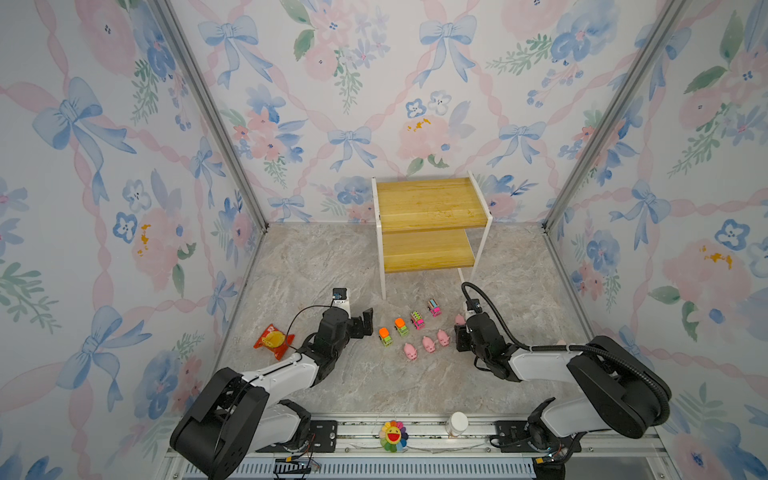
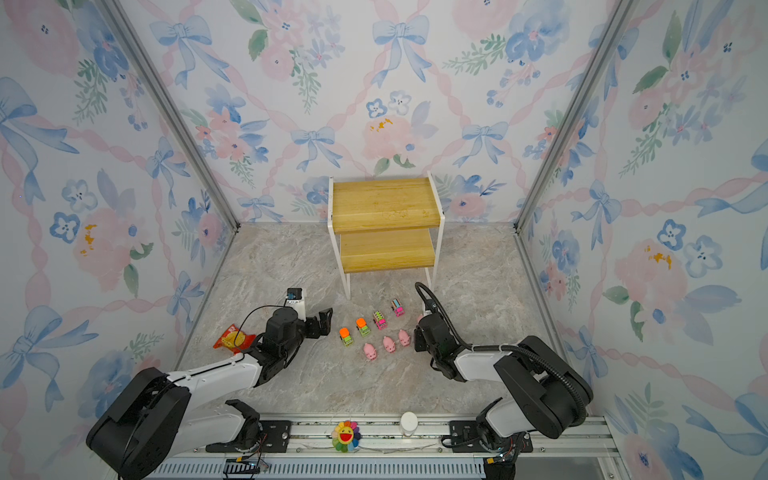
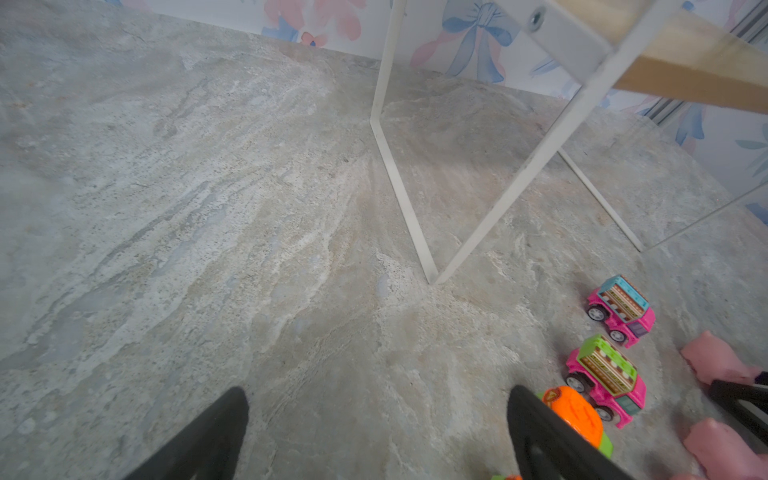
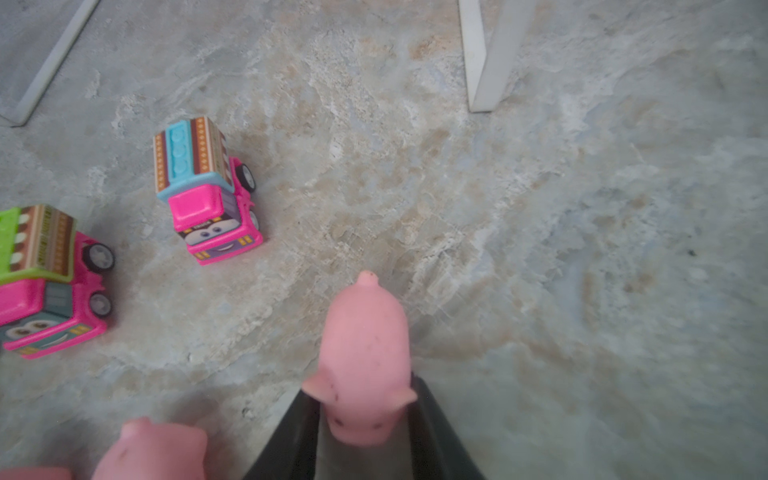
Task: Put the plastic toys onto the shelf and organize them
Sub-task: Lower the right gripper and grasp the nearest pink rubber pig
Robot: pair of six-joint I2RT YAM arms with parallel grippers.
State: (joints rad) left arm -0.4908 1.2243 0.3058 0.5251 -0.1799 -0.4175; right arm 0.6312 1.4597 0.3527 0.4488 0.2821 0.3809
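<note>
The shelf [image 1: 428, 208] stands at the back middle, both wooden boards bare. On the table in front of it, two green cars [image 1: 385, 336] with orange tops and two pink cars [image 1: 417, 320] form a slanted row. Three pink pigs [image 1: 428, 344] line up nearer the front. A fourth pig [image 4: 365, 332] lies on the table at the row's right end, its head pinched between the fingers of my right gripper [image 4: 365, 390], seen in a top view too [image 1: 460, 329]. My left gripper [image 3: 378, 395] hovers open and empty, just left of the green cars [image 1: 360, 325].
An orange-red snack packet [image 1: 272, 340] lies left of the left arm. A rainbow smiling flower [image 1: 392, 434] and a white capped bottle [image 1: 457, 424] sit on the front rail. The shelf's white legs [image 4: 478, 62] stand just beyond the toys. Flowered walls close three sides.
</note>
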